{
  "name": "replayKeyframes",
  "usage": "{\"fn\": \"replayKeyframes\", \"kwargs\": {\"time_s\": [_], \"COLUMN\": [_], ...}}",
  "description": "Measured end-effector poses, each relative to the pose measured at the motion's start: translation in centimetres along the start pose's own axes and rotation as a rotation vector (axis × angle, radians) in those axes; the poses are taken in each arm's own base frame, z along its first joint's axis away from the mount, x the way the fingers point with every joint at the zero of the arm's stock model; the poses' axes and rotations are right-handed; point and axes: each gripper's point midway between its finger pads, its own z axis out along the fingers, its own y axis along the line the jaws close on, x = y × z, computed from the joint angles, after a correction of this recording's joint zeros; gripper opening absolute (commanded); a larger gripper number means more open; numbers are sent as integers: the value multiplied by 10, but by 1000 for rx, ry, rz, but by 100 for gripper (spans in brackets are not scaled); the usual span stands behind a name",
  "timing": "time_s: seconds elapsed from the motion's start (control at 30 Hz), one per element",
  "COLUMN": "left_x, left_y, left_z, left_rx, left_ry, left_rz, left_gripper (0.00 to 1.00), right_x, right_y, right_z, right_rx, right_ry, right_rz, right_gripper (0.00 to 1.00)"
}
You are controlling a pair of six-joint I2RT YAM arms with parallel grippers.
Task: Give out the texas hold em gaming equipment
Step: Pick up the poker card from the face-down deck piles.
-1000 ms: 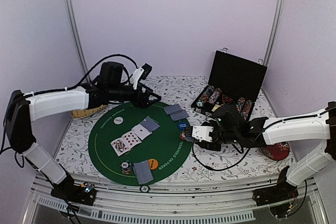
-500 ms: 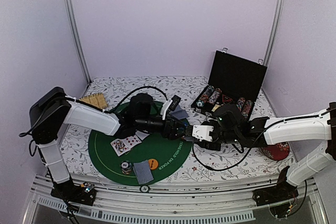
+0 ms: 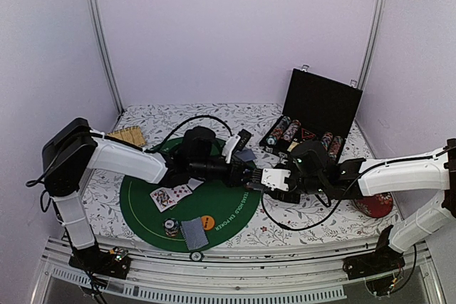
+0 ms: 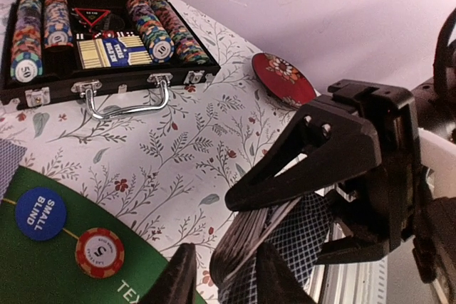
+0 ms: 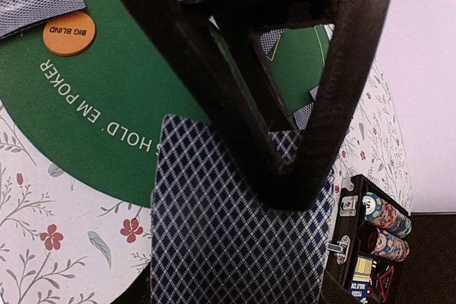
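My right gripper [image 3: 271, 179] is shut on a deck of blue-grey patterned cards [image 5: 235, 226], held tilted in the air just off the right edge of the green round mat [image 3: 142, 208]. My left gripper [image 3: 251, 175] has reached across to it. In the left wrist view its fingers [image 4: 178, 275] stand apart, with the deck's edge [image 4: 246, 236] between them. Face-up cards [image 3: 171, 194] lie on the mat. Face-down cards lie at the near edge [image 3: 194, 233] and far right [image 3: 244, 154]. An orange big blind button [image 3: 206, 221] and a chip stack [image 3: 171, 227] sit near the front.
An open black chip case [image 3: 313, 115] with rows of chips stands at the back right. A blue small blind button [image 4: 40, 213] and a red chip [image 4: 99, 252] lie on the mat's edge. A red disc [image 3: 374, 204] lies far right, a bamboo mat [image 3: 128, 135] back left.
My left arm has swung from the back left across the mat to the right gripper's deck. In the last half second it edged slightly closer. The right arm has held still.
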Motion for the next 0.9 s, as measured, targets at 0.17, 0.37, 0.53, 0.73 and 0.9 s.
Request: {"fn": "replayKeyframes", "kwargs": {"time_s": [0.17, 0.37, 0.53, 0.73, 0.9], "left_x": [-4, -3, 4, 13, 17], "left_y": [-4, -6, -6, -8, -9], "left_z": [-6, -8, -9, -10, -12], "left_rx": [-2, 1, 5, 25, 30], "left_ry": [0, 9, 39, 63, 72], "left_rz": [10, 18, 13, -5, -9], "left_gripper": [27, 32, 31, 20, 13], "right_x": [0, 0, 0, 0, 0], "right_y": [0, 0, 0, 0, 0], "right_z": [0, 0, 0, 0, 0], "right_rx": [-1, -1, -1, -2, -2], "right_ry": [0, 0, 0, 0, 0], "right_rz": [0, -1, 0, 0, -1], "right_gripper": [50, 50, 49, 49, 49]}}
